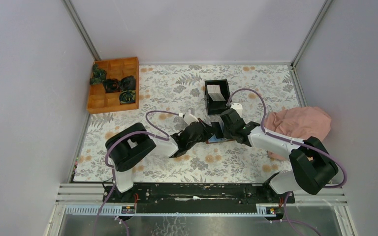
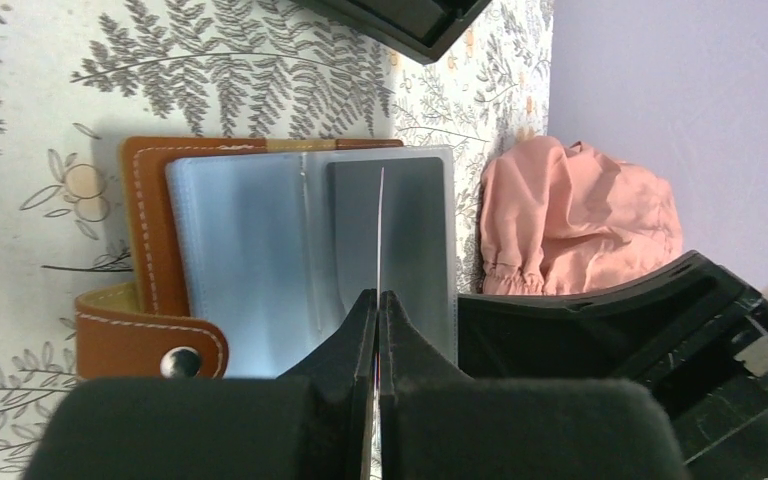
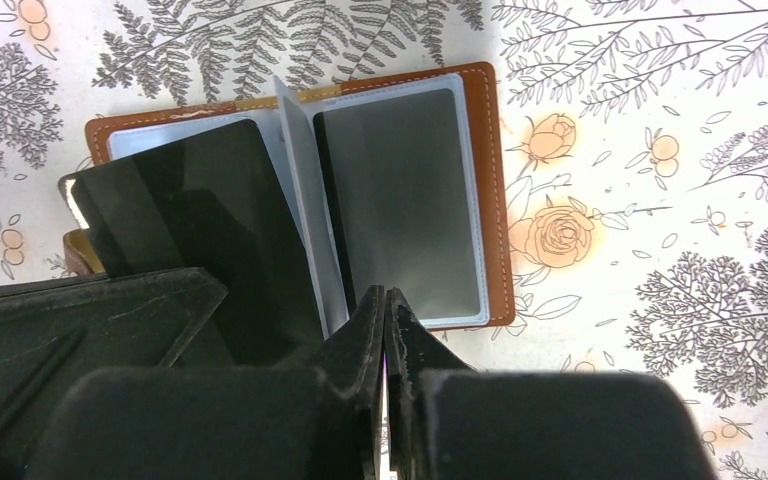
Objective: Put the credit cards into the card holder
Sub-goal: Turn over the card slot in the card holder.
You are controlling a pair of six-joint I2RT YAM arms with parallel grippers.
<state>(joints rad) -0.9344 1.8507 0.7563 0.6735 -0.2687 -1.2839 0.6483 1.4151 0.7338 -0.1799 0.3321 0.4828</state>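
left gripper (image 2: 378, 295): clamped on a thin card (image 2: 380, 220), seen edge-on in its own camera
card: stands on edge over the open holder (image 2: 150, 230); from the right wrist it looks like a dark tilted panel over the holder's left half; can't tell if its edge is in a pocket
right gripper (image 3: 385, 292): fingers pressed together at the holder's near edge; can't tell if a sleeve is pinched
holder: lies open and flat on the table (image 1: 177, 88) between both grippers, clear sleeves up, one sleeve (image 3: 298, 190) standing upright at the spine
snap tab (image 2: 160, 345): sticks out at the holder's side
box (image 1: 217, 109): black, just behind the holder, pale cards (image 1: 216, 92) stacked inside
cloth (image 1: 300, 123): pink, bunched, on the right
tray (image 1: 109, 102): orange, far left corner, well apart
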